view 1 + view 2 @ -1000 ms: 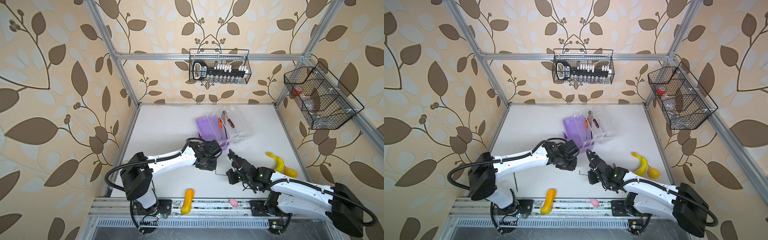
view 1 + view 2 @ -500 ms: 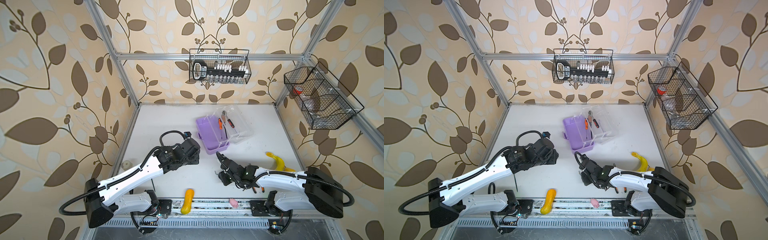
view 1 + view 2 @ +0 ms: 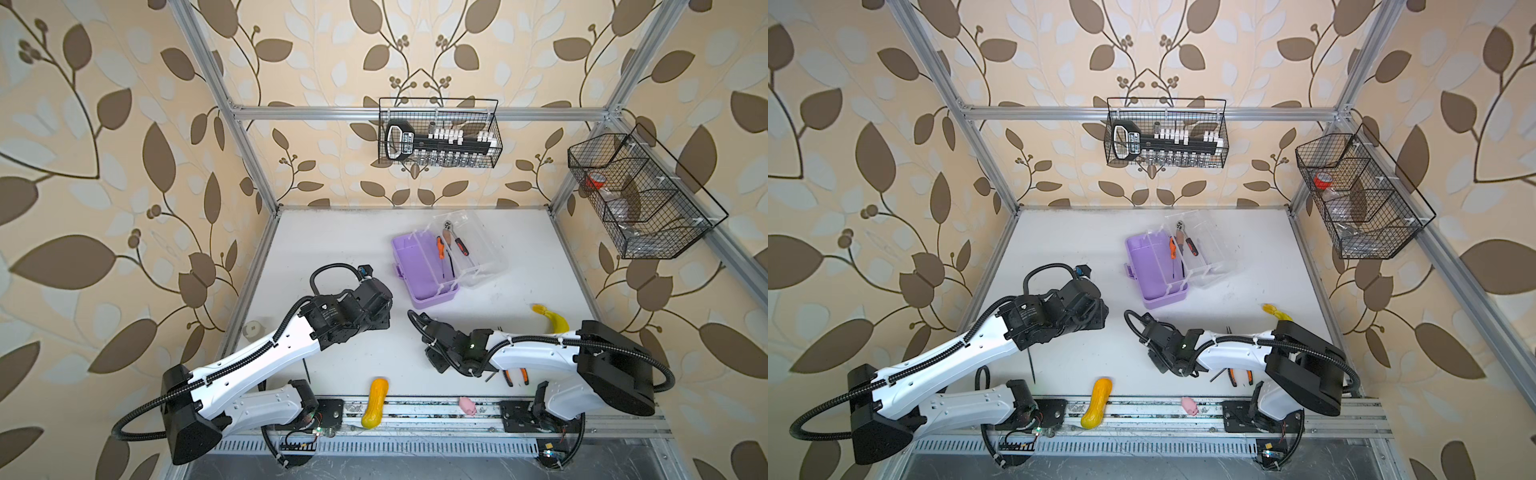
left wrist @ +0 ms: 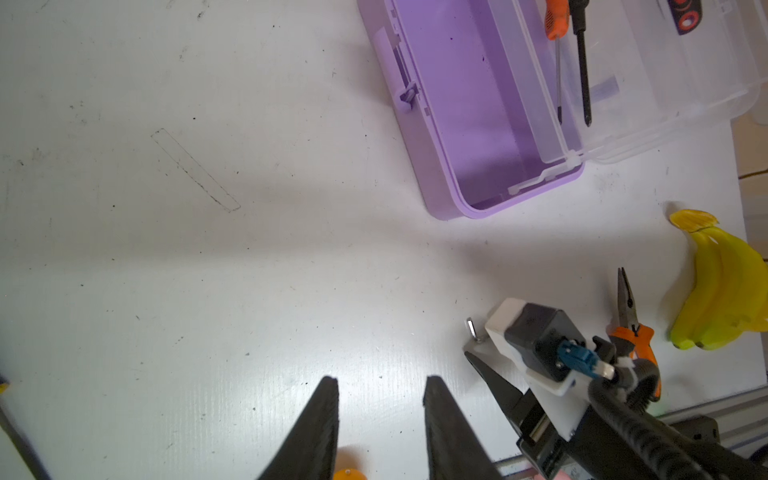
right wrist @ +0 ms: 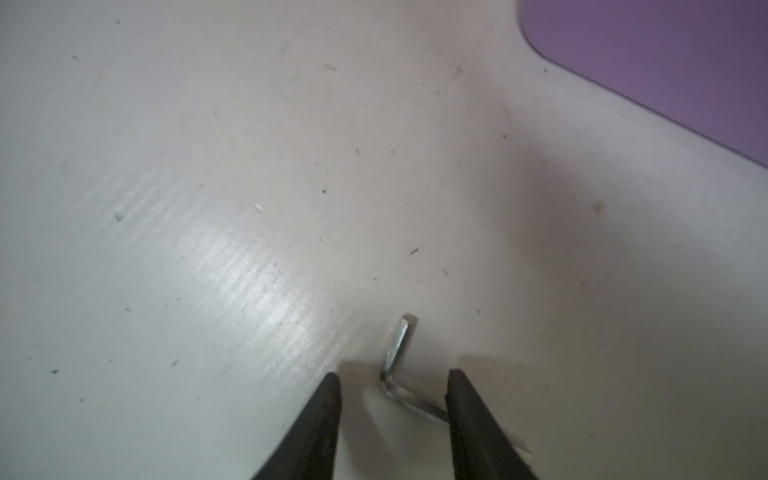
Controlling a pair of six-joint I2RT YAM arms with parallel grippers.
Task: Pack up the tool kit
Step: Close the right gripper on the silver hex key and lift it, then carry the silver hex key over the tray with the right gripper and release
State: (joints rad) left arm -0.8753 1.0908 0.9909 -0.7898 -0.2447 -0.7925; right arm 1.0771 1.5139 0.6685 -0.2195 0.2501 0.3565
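The tool kit (image 3: 419,278) lies open on the rear middle of the surface (image 3: 332,249), clear of every edge. Bare surface separates its near wall from both arms. The right fingers (image 5: 320,428) stand narrowly apart astride a hex key (image 5: 399,349), which touches one inner face. The left fingers (image 4: 320,419), likewise parted, hold nothing above open surface.
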